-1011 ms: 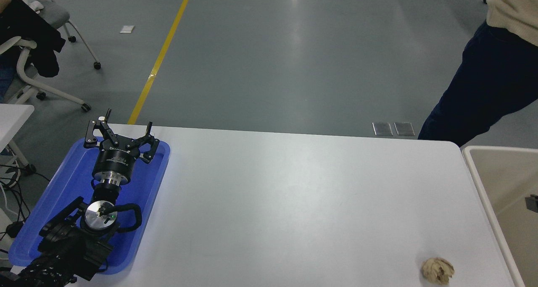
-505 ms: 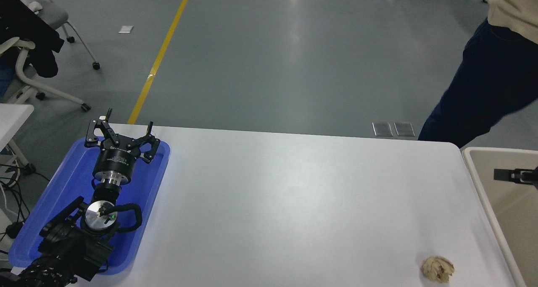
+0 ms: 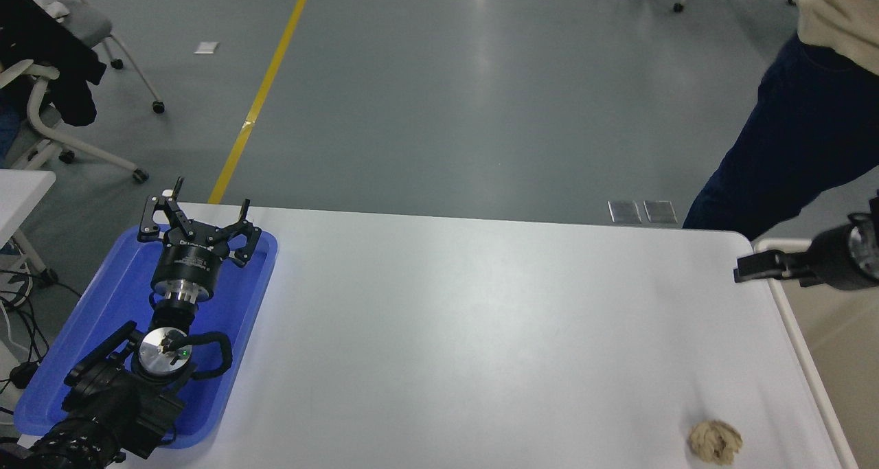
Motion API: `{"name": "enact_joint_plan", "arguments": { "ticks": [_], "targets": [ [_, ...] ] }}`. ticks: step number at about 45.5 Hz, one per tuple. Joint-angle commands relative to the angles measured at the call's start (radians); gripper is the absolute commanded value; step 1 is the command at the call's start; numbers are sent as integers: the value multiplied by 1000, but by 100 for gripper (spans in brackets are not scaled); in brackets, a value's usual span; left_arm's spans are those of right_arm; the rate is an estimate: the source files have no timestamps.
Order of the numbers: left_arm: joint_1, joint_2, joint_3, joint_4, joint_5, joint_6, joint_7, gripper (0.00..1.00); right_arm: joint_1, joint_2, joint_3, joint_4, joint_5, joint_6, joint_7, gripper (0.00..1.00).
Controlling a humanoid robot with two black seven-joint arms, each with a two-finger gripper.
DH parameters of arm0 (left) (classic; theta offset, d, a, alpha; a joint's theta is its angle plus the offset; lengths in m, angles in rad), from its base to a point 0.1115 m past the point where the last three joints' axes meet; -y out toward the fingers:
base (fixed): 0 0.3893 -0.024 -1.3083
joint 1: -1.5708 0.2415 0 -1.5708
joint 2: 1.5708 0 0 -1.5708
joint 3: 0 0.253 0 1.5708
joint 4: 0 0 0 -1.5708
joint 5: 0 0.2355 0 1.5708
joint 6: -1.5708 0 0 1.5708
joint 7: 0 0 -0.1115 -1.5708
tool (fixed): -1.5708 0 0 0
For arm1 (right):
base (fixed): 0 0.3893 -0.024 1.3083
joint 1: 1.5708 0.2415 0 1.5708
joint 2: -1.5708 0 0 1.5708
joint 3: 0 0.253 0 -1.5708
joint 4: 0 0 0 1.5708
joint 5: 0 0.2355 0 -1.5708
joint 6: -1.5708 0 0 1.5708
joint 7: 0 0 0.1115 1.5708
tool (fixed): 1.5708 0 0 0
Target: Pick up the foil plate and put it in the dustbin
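The foil plate is out of view. The dustbin [image 3: 800, 338] is a beige bin with a pale rim at the table's right edge; only its near-left wall and a strip of its inside show. My right gripper [image 3: 747, 270] reaches in from the right edge, level with the bin's far-left corner, its tip just over the table's right border. Nothing shows in its grasp. My left gripper [image 3: 206, 204] is parked open above the far end of a blue tray at the lower left.
A flat blue tray [image 3: 82, 332] lies under the left arm. A crumpled tan paper ball [image 3: 715, 441] sits near the table's front right corner. A person in dark trousers [image 3: 790, 146] stands beyond the far right corner. Office chairs stand at the far left.
My right gripper has risen from inside the dustbin and moved left, out over the rim to the table's right border. The left arm has not moved.
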State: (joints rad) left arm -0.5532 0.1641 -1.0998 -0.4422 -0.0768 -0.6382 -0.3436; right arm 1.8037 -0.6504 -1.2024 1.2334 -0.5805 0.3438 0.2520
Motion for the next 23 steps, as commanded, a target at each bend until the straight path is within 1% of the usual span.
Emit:
{"name": "enact_joint_plan", "arguments": {
  "ticks": [1,8,16,23],
  "targets": [
    [1,0,0,0,0,0,0,100,212,132,-69,170,140,66,-3,100],
    [1,0,0,0,0,-2,2,100,301,236,-68,227,197,129,-3,100],
    [1,0,0,0,0,-2,0,100,353,320,-49,235,274,196,-2,100],
    [3,0,0,0,0,0,0,100,378,391,-35,235,307,212,-2,100]
  ]
}}
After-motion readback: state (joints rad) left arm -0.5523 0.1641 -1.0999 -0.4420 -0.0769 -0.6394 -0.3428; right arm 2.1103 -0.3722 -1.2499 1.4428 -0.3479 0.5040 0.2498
